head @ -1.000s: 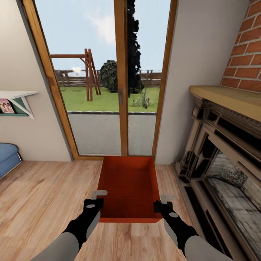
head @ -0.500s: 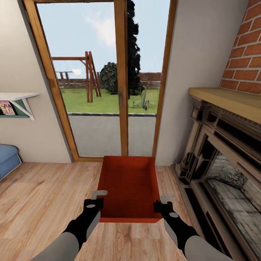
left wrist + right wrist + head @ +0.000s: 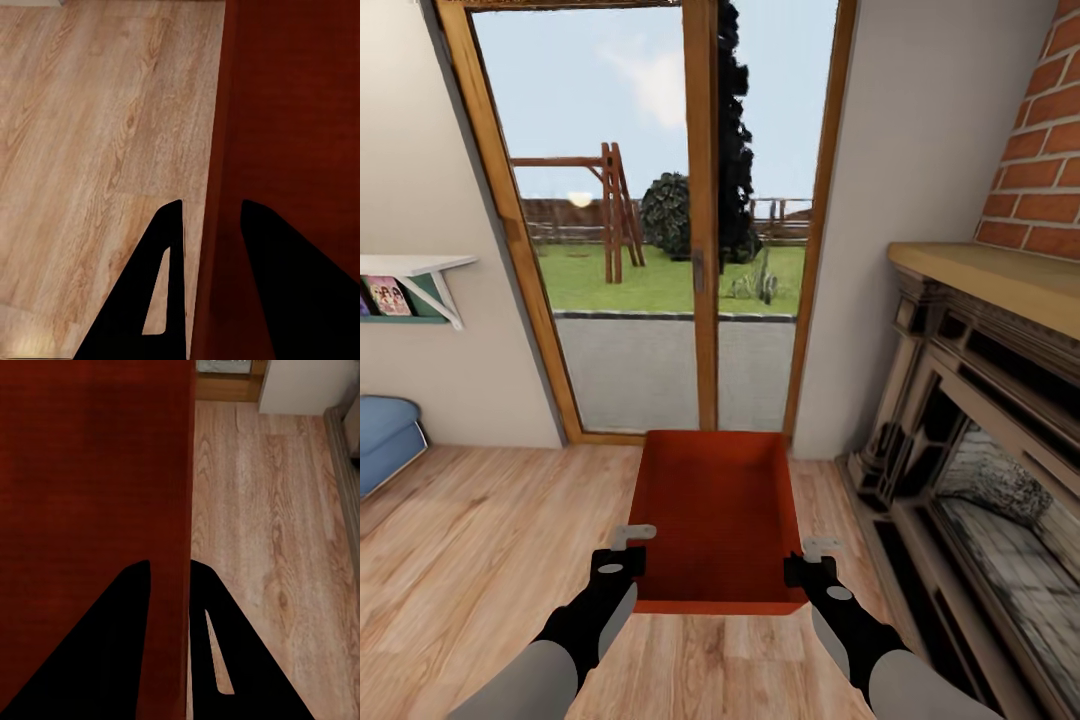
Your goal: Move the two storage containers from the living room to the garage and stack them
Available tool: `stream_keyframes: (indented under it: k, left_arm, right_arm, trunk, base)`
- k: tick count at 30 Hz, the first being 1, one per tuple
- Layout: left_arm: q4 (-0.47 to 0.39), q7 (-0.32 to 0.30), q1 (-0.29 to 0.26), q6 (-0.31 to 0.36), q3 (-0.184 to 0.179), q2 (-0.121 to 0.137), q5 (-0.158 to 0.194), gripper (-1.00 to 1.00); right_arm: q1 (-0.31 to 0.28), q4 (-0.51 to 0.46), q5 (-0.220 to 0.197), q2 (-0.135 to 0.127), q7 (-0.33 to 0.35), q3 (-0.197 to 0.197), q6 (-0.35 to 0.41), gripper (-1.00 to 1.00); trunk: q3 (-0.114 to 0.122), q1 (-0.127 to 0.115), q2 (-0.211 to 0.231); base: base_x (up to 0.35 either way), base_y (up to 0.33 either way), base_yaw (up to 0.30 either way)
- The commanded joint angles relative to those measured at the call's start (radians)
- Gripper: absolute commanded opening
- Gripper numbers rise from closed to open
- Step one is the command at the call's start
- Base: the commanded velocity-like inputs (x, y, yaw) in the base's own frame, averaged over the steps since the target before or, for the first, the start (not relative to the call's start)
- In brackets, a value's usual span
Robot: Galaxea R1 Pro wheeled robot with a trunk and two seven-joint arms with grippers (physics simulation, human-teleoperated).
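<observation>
Looking down from my head, I carry one red bin (image 3: 715, 520) out in front of me, clear of the wood floor (image 3: 470, 530). My left pincer (image 3: 632, 536) takes its left wall near the front corner and my right pincer (image 3: 820, 548) takes its right wall at the matching spot. I judge that a grip on both sides keeps the wide, thin-walled bin level and stops it swinging while I travel. Ahead stand the glass doors (image 3: 700, 250), and the fireplace (image 3: 980, 440) sits to the right with the brick chimney (image 3: 1045, 150) above it, so I am in the living room, and by my judgement the garage is yet to be reached. I count one bin, two pincers, one fireplace, one wall shelf (image 3: 415, 280) and one blue cushion (image 3: 385, 435).

Seen from my left wrist, the left pincer (image 3: 212, 225) has one dark finger on either side of the bin's wall (image 3: 217, 150), pinching it. One bin, two fingers, and the plank floor (image 3: 97, 135) below.

My right wrist shows the same on the other side: the right pincer (image 3: 169, 577) is pinching the bin's wall (image 3: 182, 472) between its two fingers, with the floor (image 3: 270, 525) beyond. One bin, two fingers.
</observation>
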Motion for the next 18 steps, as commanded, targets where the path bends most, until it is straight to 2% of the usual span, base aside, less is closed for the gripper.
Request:
stream_keyframes:
  k: [1,18]
  left_arm:
    - [-0.002,0.014,0.0,0.009,0.001,0.001,-0.006,-1.0]
    - [0.0,0.012,-0.001,0.009,0.001,0.002,-0.004,-1.0]
  right_arm:
    - [-0.001,-0.001,0.001,-0.001,-0.008,-0.009,-0.003,-1.0]
    - [-0.001,0.0,0.001,0.003,-0.01,-0.009,0.005,-1.0]
  trunk:
    - [-0.002,0.001,-0.002]
    - [0.013,0.001,-0.002]
  base:
    - [0.0,0.0,0.255]
    - [0.0,0.0,0.279]
